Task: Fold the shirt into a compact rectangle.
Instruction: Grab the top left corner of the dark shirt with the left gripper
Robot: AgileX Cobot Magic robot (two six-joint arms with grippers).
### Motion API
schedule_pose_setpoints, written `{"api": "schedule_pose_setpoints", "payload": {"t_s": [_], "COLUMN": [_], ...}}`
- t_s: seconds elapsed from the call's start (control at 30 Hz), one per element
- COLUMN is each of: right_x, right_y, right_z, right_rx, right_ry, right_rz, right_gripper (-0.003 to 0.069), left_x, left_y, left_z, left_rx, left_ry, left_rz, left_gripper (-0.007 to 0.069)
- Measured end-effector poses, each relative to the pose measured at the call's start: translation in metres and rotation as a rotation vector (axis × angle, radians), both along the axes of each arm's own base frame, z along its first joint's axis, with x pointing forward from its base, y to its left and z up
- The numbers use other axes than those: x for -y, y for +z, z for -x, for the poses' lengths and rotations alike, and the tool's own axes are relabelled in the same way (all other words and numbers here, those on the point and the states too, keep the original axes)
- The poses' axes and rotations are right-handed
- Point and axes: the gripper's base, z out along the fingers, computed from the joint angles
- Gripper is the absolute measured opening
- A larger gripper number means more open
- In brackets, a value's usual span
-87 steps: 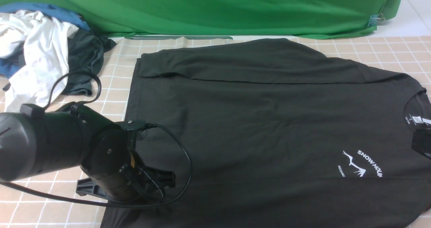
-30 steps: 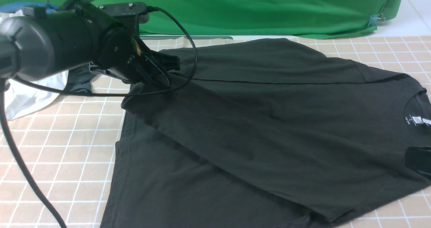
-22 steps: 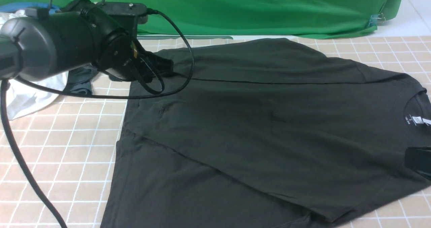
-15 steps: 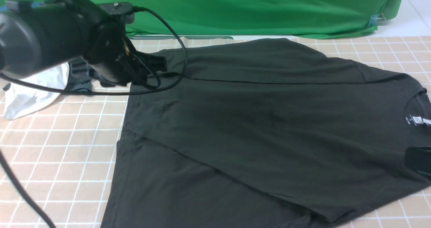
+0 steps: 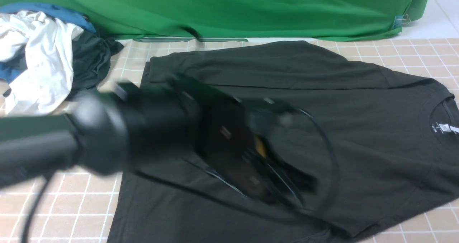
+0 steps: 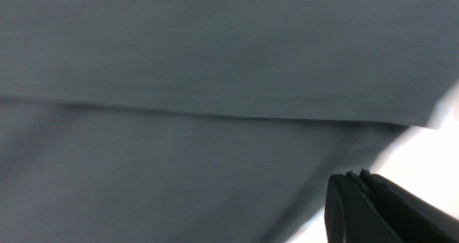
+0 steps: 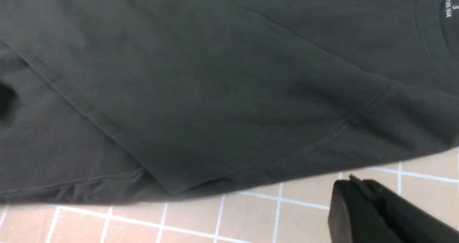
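Shirt (image 5: pixel 358 110) is lying lengthwise across frame; L gripper (image 5: pixel 303 185) hovering over centre, R gripper (image 7: pixel 353 181) just off its edge, both w/ fingers together.

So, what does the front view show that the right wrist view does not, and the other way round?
Only the front view: the blurred left arm over the shirt, the clothes pile and the green cloth. Only the right wrist view: the right gripper, shut, over the table beside the shirt's edge. Both: the black shirt with one side folded over, its neck print, and the tiled table.
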Motion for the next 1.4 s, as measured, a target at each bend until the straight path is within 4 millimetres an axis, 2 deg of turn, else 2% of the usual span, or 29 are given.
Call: {"api": "schedule_pose_setpoints", "payload": {"t_s": [0.1, 0.23, 0.33, 0.5, 0.63, 0.77, 0.87, 1.03, 1.13, 1.23, 1.27, 1.3, 1.37, 1.4], "right_x": [0.0, 0.0, 0.0, 0.0, -0.001, -0.001, -0.001, -0.001, -0.001, -0.001, -0.001, -0.001, -0.001, -0.001], "right_y": [0.0, 0.0, 0.0, 0.0, 0.0, 0.0, 0.0, 0.0, 0.0, 0.0, 0.001, 0.001, 0.001, 0.001], "right_z": [0.0, 0.0, 0.0, 0.0, 0.0, 0.0, 0.0, 0.0, 0.0, 0.0, 0.0, 0.0, 0.0, -0.001], "right_rx": [0.004, 0.005, 0.004, 0.003, 0.001, 0.0, -0.001, -0.001, -0.001, 0.001, 0.002, 0.003, 0.004, 0.005], "right_ry": [-0.002, -0.002, -0.002, -0.007, -0.01, -0.013, -0.013, -0.013, -0.013, -0.013, -0.013, -0.013, -0.013, -0.013], "right_rz": [0.001, 0.001, 0.0, -0.006, -0.018, -0.023, -0.024, -0.024, -0.024, -0.025, -0.025, -0.026, -0.026, -0.026], "right_gripper": [0.0036, 0.0036, 0.0036, 0.0036, 0.0036, 0.0036, 0.0036, 0.0036, 0.0036, 0.0036, 0.0036, 0.0036, 0.0036, 0.0036], "left_x": [0.02, 0.035, 0.044, 0.051, 0.055, 0.058, 0.059, 0.06, 0.059, 0.057, 0.057, 0.056, 0.056, 0.056], "left_y": [-0.007, -0.024, -0.042, -0.055, -0.059, -0.068, -0.072, -0.073, -0.075, -0.076, -0.076, -0.077, -0.077, -0.077], "left_z": [0.011, 0.016, 0.015, 0.013, 0.01, 0.009, 0.009, 0.01, 0.012, 0.014, 0.015, 0.016, 0.017, 0.017], "left_rx": [0.027, 0.03, 0.025, 0.045, 0.085, 0.077, 0.072, 0.044, 0.023, 0.0, -0.001, -0.002, -0.001, 0.002], "left_ry": [-0.031, -0.047, -0.047, -0.054, -0.074, -0.075, -0.073, -0.055, -0.063, -0.086, -0.09, -0.114, -0.14, -0.154], "left_rz": [0.041, 0.048, 0.046, 0.065, 0.086, 0.087, 0.085, 0.099, 0.086, 0.059, 0.057, 0.043, 0.036, 0.035], "left_gripper": [0.0052, 0.0159, 0.0295, 0.0448, 0.0506, 0.0517, 0.0514, 0.043, 0.0337, 0.0206, 0.0187, 0.0119, 0.0046, 0.0029]}}
